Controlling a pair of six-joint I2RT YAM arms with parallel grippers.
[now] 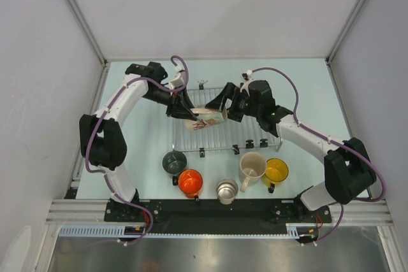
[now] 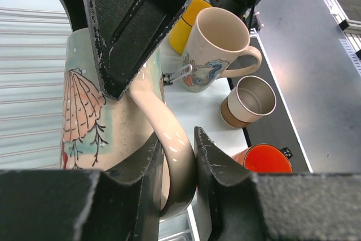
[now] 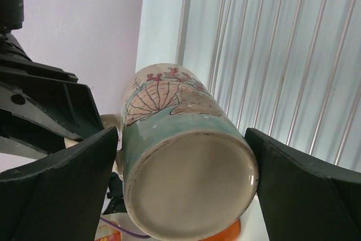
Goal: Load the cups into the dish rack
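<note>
A cream mug with a shell picture (image 1: 207, 119) hangs tilted over the dish rack (image 1: 248, 125) between both grippers. My left gripper (image 1: 191, 114) is shut on its handle, which shows in the left wrist view (image 2: 176, 136). My right gripper (image 1: 220, 114) is open around the mug's base, a finger on each side, in the right wrist view (image 3: 181, 134). On the table in front of the rack stand the dark grey-green cup (image 1: 174, 162), the orange cup (image 1: 190, 182), the steel cup (image 1: 226, 190), a second cream cup (image 1: 252, 169) and the yellow cup (image 1: 276, 171).
The rack's bars lie under the held mug (image 3: 293, 55). Grey walls enclose the table on three sides. The arm bases and a black rail run along the near edge, just in front of the row of cups.
</note>
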